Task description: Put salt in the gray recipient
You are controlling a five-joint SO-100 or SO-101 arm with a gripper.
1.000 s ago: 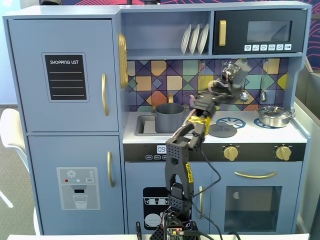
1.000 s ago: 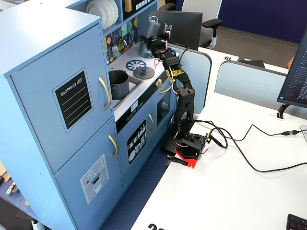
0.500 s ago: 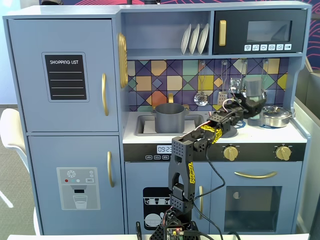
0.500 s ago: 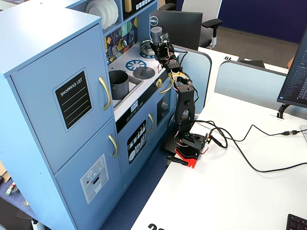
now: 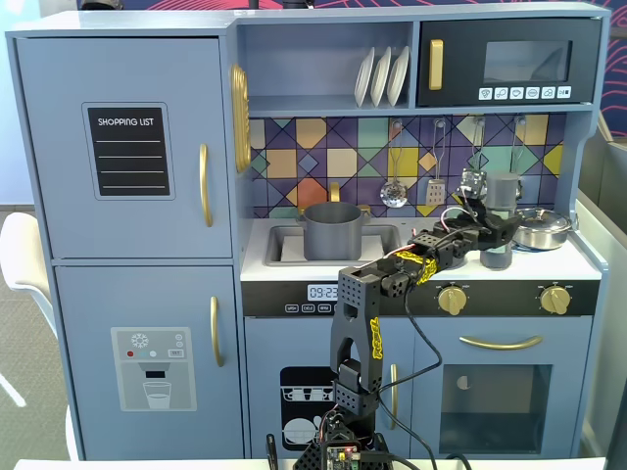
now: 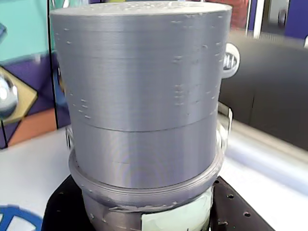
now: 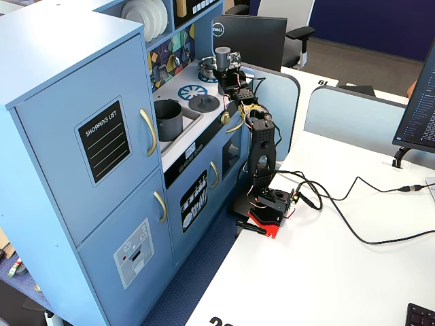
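The salt [image 5: 501, 201], a tall dark-gray shaker, stands upright at the right of the toy kitchen counter, in front of the tiled back wall. My gripper [image 5: 495, 233] is shut on its lower half. In the wrist view the salt [image 6: 144, 106] fills the frame, its pale green label [image 6: 178, 220] shows at the bottom, and black jaws press on both of its sides around my gripper [image 6: 149, 216]. I cannot tell whether its base touches the counter. The gray recipient [image 5: 333, 229] sits in the sink to the left, open and apart from the gripper. In the other fixed view the salt [image 7: 222, 56] is far from the recipient [image 7: 167, 119].
A shiny silver lidded pan [image 5: 542, 227] stands just right of the salt. Utensils [image 5: 394, 186] hang on the tiled wall behind. A flat gray lid [image 7: 203, 103] lies on the counter between the sink and the hob. A shelf and microwave [image 5: 505, 61] overhang the counter.
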